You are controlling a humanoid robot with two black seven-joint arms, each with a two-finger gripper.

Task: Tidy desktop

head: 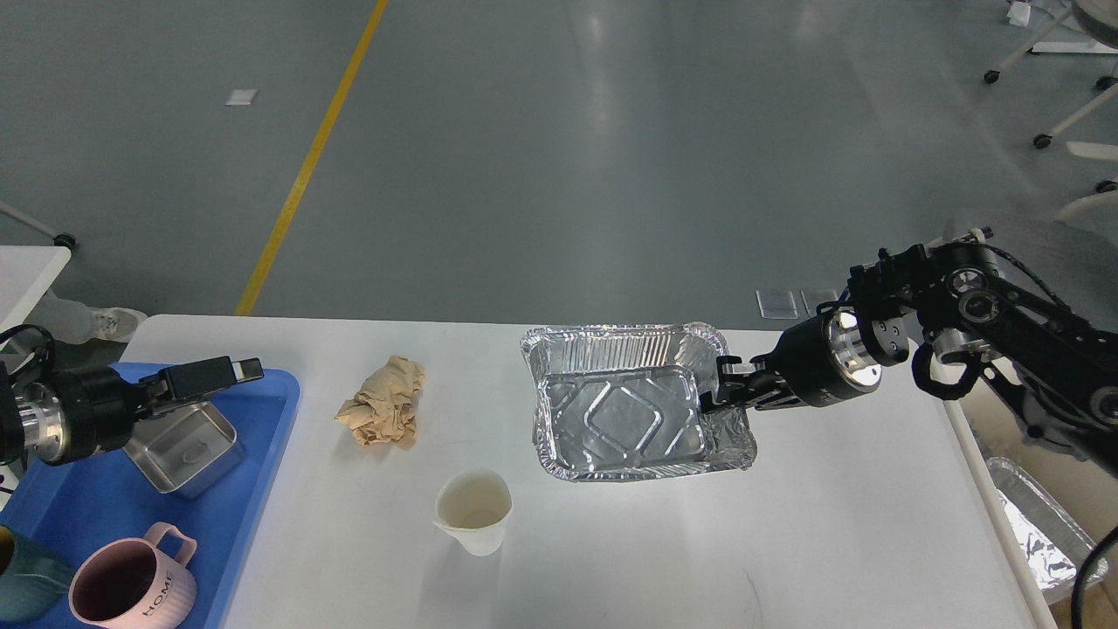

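1. The desktop (830, 542) is stretching across the lower half of the view, and everything below is placed relative to it.
2. At its near left edge a blue tray (96, 515) is holding a pink mug (131, 585) marked HOME, sitting upright and looking empty, beside a teal cup (26, 581) cut off by the frame.
3. Farther back in that tray a small metal tin (183, 450) is sitting open and empty.
4. Near the desktop's front middle a white paper cup (473, 511) is standing upright with only a faint stain inside.
5. Behind it, toward the left, a crumpled brown paper (384, 404) is lying loose on the desktop.
6. Toward the desktop's far middle a foil tray (624, 415) is held up empty in the air.
7. The right gripper (718, 384) is pinching the foil tray's right rim, fingers closed on it.
8. The left gripper (218, 374) is hovering above the metal tin, fingers nearly together, gripping nothing.
9. Off the desktop's right edge another foil container (1035, 533) is showing crumpled foil inside.
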